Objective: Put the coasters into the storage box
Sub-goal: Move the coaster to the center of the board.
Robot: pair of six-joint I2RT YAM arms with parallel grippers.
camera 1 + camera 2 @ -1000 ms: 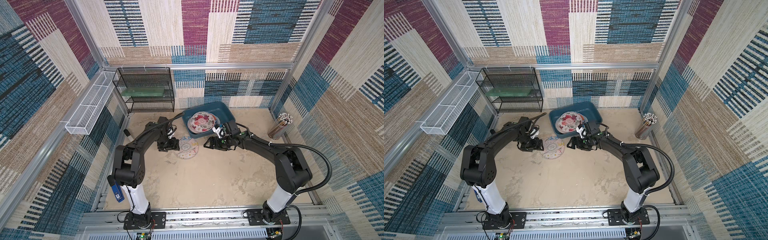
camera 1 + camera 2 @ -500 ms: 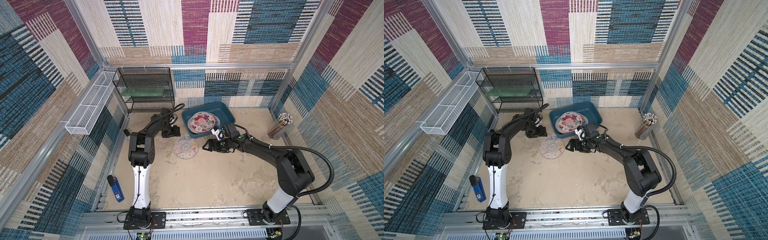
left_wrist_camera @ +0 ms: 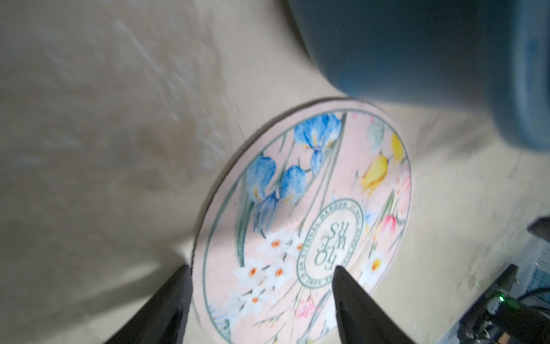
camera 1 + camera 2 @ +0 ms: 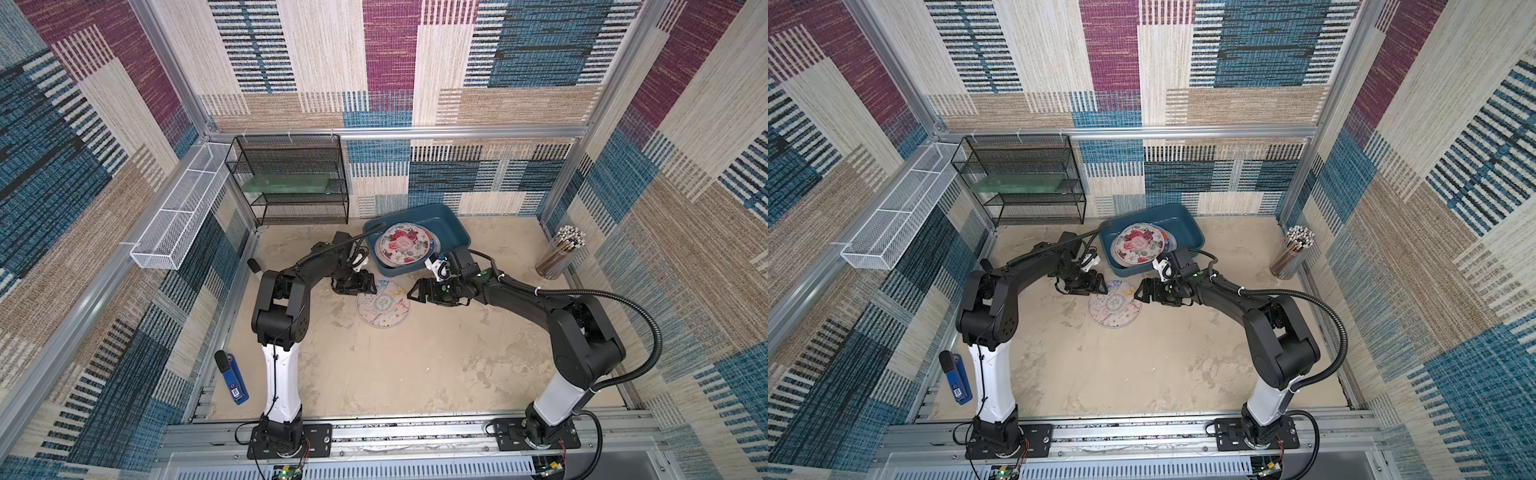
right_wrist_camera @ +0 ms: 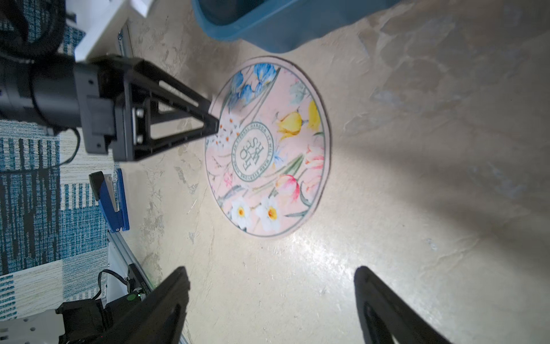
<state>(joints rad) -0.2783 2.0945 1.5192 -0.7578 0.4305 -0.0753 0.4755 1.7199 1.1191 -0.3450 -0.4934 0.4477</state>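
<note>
Coaster [image 4: 382,306] beside storage box [image 4: 451,232]; left gripper [image 3: 261,267], jaws apart, over its edge; right gripper [image 5: 271,269] spread, empty.

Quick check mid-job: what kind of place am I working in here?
Likely a robot data-collection cell, not a real room: aluminium framing holds carpet-patterned wall panels, and the left arm and right arm are bolted to a base rail.

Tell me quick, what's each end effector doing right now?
Left end effector: open over the floral coaster edge, nothing held.
Right end effector: open, empty, short of that coaster.
</note>
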